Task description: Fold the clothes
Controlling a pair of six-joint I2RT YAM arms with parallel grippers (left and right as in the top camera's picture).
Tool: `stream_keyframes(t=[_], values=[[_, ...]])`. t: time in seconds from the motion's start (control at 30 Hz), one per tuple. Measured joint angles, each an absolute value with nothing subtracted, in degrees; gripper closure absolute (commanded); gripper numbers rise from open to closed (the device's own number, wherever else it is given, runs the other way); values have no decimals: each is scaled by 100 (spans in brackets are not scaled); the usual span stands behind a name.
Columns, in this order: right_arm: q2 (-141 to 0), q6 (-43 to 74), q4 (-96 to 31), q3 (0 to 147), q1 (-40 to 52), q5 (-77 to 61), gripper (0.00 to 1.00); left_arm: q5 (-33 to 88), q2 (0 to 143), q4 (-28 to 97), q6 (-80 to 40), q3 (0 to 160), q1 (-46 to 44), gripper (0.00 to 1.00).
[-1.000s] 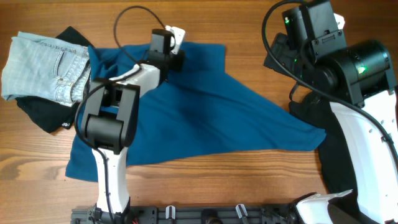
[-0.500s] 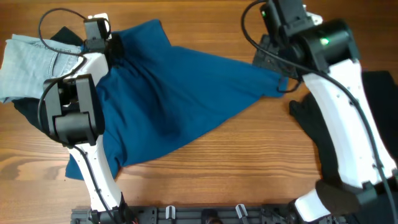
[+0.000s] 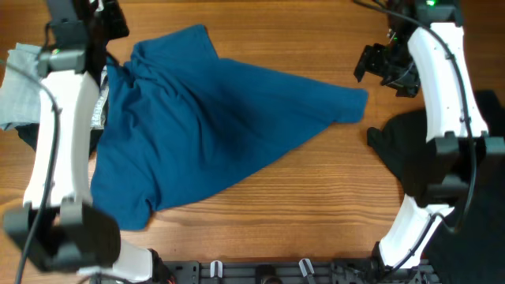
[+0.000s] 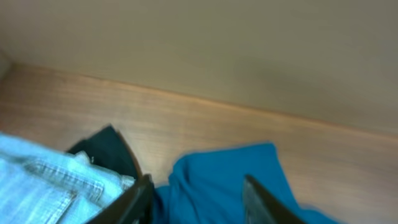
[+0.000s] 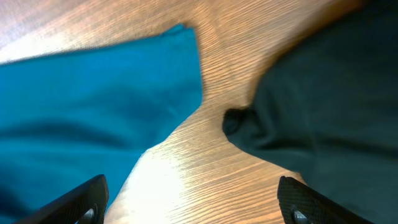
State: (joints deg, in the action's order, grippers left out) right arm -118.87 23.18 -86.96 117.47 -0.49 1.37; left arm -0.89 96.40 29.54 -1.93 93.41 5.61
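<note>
1. Your deep-blue shirt [image 3: 213,126] lies spread and rumpled on the wooden surface [image 3: 316,229].
2. Jeans [image 3: 14,91] sit at its left edge; a black garment [image 3: 406,154] lies near its right tip, apart.
3. Your left jaws stand apart, empty, above the shirt's far-left corner.
4. Your right jaws stand wide apart, empty, over the tip.

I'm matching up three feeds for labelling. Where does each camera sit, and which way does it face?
Overhead: fixed above the table, looking straight down at the blue shirt, jeans and black garment; left arm and right arm show.
Left wrist: looking obliquely over jeans and shirt to the far edge; left pincer open at bottom.
Right wrist: looking down at shirt corner and black garment; right pincer open.
Shared: all see the shirt.
</note>
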Motion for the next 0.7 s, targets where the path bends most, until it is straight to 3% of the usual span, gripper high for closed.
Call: stream_keyframes(t=[0.27,0.47,0.7], values=[[-12543,1457,-8615,11747,-180,-950,16,596,8239,5424,-209,9360,257,44],[-12772,987,-8488,11393,276,-1511,15,963,8020,7078,-209,9369,-246,50],[-12829,937,-7640,10250,674,-1695,14,1059,8427,7360,-207,8871,-1186,50]])
